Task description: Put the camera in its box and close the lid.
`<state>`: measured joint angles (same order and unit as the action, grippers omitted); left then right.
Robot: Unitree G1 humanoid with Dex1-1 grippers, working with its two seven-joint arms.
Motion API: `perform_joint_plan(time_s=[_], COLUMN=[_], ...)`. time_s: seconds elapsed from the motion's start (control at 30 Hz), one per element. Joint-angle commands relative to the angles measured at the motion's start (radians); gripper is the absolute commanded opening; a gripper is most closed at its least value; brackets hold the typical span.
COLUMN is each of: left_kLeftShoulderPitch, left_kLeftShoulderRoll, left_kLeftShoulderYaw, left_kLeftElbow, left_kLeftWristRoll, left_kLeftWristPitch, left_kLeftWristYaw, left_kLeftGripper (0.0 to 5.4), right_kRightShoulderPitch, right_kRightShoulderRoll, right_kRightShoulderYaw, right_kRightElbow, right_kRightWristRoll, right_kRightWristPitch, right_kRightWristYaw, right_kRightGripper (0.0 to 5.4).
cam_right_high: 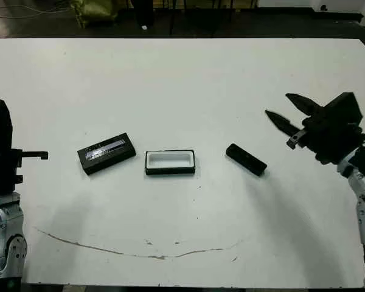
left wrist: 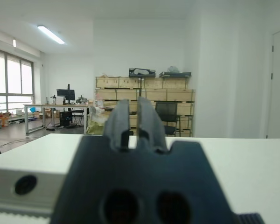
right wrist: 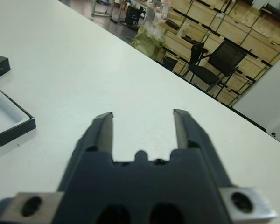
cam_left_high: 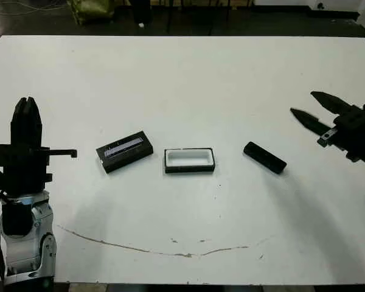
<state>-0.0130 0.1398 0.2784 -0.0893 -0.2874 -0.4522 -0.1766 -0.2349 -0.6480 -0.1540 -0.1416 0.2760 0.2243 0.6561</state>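
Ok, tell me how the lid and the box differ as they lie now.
The lid shows a closed black top with a silvery stripe; the box lies open, showing its white lining. The lid lies askew and nearer the left claw; the box lies square, in the middle. Both are black, rectangular, similar in size, untouched.

camera (cam_left_high: 264, 157): matt black | box (cam_left_high: 189, 160): white lining | table (cam_left_high: 188, 79): smooth white

You have a white counter (cam_left_high: 188, 73) with a thin brown scratch (cam_left_high: 152, 249) toward 6 o'clock. Past its 12 o'clock edge sit a yellow-green bag (cam_left_high: 92, 9), wooden crates (left wrist: 144, 88) and an office chair (left wrist: 169, 114).
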Motion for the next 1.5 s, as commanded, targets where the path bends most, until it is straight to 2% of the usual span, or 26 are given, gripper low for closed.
perform_joint_plan(time_s=[0.03, 0.2, 0.27, 0.47, 0.57, 0.8, 0.87, 1.0, 1.1, 1.23, 1.4, 1.5], left_kLeftShoulderPitch=[0.015, 0.015, 0.017, 0.018, 0.016, 0.020, 0.020, 0.022, 0.020, 0.018, 0.017, 0.019], left_kLeftShoulderRoll=[-0.003, 0.000, -0.001, -0.001, 0.001, 0.002, 0.000, 0.001, 0.002, 0.002, 0.004, 0.003], left_kLeftShoulderYaw=[0.003, 0.002, 0.001, -0.002, -0.002, -0.004, -0.004, -0.005, -0.005, -0.005, -0.004, -0.006], left_kLeftElbow=[0.012, 0.019, 0.015, 0.018, 0.023, 0.017, 0.016, 0.015, 0.020, 0.022, 0.026, 0.023], left_kLeftWristRoll=[-0.007, 0.004, 0.001, -0.003, -0.010, -0.009, -0.012, -0.008, -0.008, 0.007, 0.005, 0.004], left_kLeftWristPitch=[0.009, -0.001, 0.007, 0.000, -0.001, 0.007, 0.008, 0.005, 0.000, -0.001, 0.000, 0.004], left_kLeftWristYaw=[-0.002, -0.004, -0.002, -0.010, -0.019, -0.022, -0.024, -0.023, -0.026, -0.019, -0.026, -0.026], left_kLeftGripper=[0.00, 0.00, 0.00, 0.00, 0.00, 0.00, 0.00, 0.00, 0.00, 0.00, 0.00, 0.00], right_kRightShoulderPitch=[0.010, 0.016, 0.014, -0.001, -0.018, -0.081, -0.095, -0.118, -0.135, -0.153, -0.167, -0.168], right_kRightShoulderRoll=[-0.012, -0.017, -0.029, -0.056, -0.057, -0.068, -0.076, -0.075, -0.068, -0.056, -0.050, -0.051], right_kRightShoulderYaw=[0.029, 0.068, 0.090, 0.139, 0.153, 0.186, 0.196, 0.207, 0.212, 0.215, 0.223, 0.226], right_kRightElbow=[0.011, 0.035, 0.031, 0.015, 0.047, 0.163, 0.178, 0.208, 0.243, 0.285, 0.327, 0.331], right_kRightWristRoll=[-0.014, -0.054, -0.076, -0.100, -0.086, -0.107, -0.121, -0.133, -0.129, -0.118, -0.119, -0.125], right_kRightWristPitch=[0.025, 0.017, 0.045, 0.138, 0.138, 0.051, 0.038, 0.018, 0.012, -0.003, -0.027, -0.034], right_kRightWristYaw=[0.025, 0.038, 0.041, 0.083, 0.131, 0.243, 0.261, 0.288, 0.308, 0.338, 0.363, 0.367], right_kRightGripper=[3.13, 4.22, 4.63, 5.14, 5.04, 3.63, 3.59, 3.06, 2.91, 3.27, 4.34, 4.30])
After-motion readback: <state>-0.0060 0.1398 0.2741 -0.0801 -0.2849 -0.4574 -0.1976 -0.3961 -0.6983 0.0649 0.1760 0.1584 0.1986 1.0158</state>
